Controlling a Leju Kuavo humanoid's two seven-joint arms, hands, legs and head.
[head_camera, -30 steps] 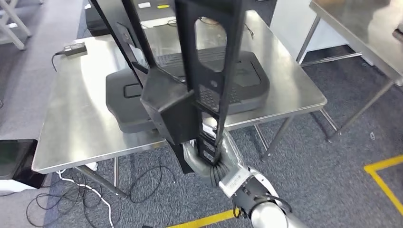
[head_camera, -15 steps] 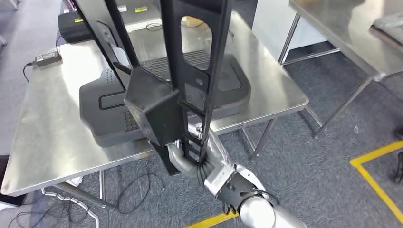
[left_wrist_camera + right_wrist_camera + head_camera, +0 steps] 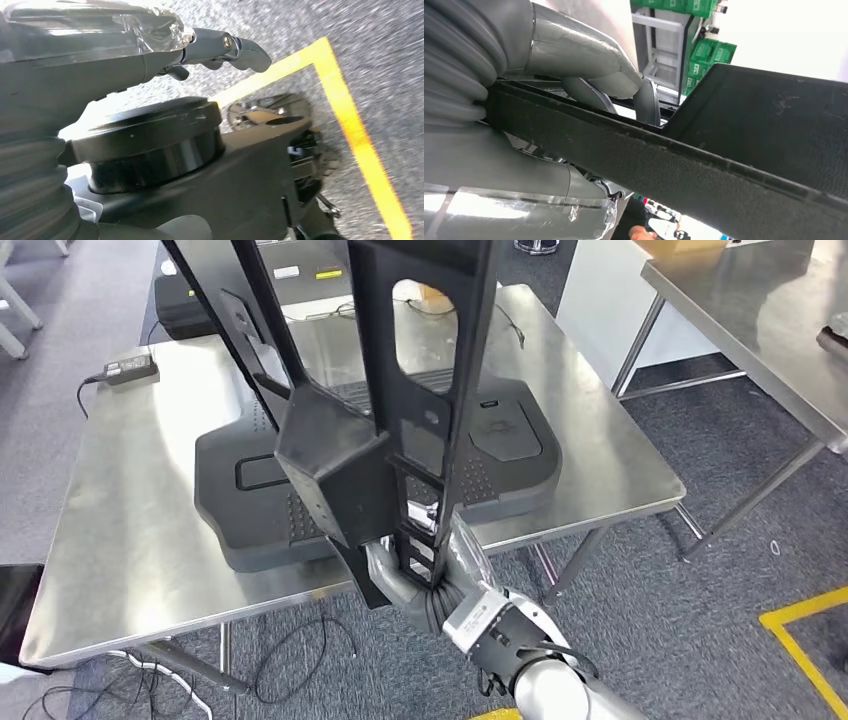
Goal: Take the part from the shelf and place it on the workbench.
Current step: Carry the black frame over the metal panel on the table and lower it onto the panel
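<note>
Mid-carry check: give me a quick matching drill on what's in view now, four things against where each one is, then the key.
Things:
1. long black part
2. large black moulded panel
3. power adapter
4. yellow floor line

Places:
A. far left corner of the steel table
B. held upright by the right hand
C. on the grey carpet, right of the table
D. flat on the middle of the table

Pairs: 1-B, 2-D, 3-A, 4-C
</note>
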